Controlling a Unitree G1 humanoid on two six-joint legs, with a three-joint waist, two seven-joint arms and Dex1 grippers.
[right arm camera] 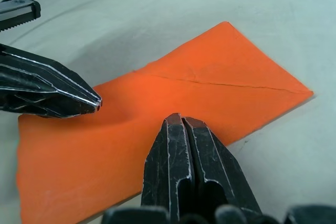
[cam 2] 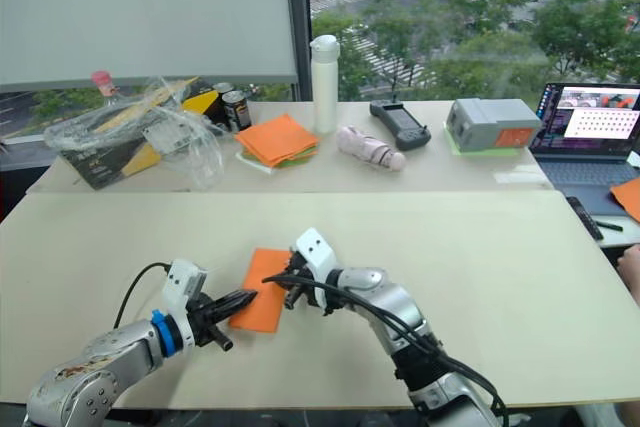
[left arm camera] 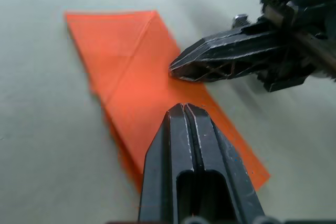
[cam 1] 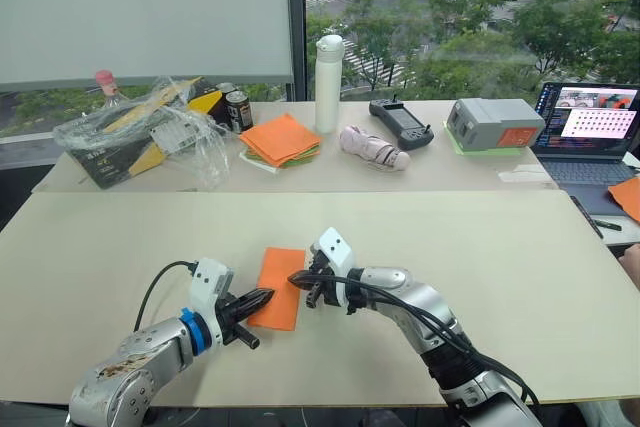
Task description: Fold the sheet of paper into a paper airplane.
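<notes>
Already narrowed into a strip, the sheet of paper lies flat on the near worktop, its long axis running away from the robot, with a crease showing across its far part in the wrist views. It sits between the two arms: the left pincer comes in from the left with its tips over the sheet's near left edge, and the right pincer comes in from the right with its tips at the sheet's right edge, a little farther up the strip. Both pincers have their fingers pressed together with nothing between them, so neither grips the paper; they seem to be pressing or pinning it. Their tips point toward each other and are near across the strip's width, so either arm is about equally close. Judging by that, the next fold will probably turn on one tip holding the strip down while the other lifts an edge.
</notes>
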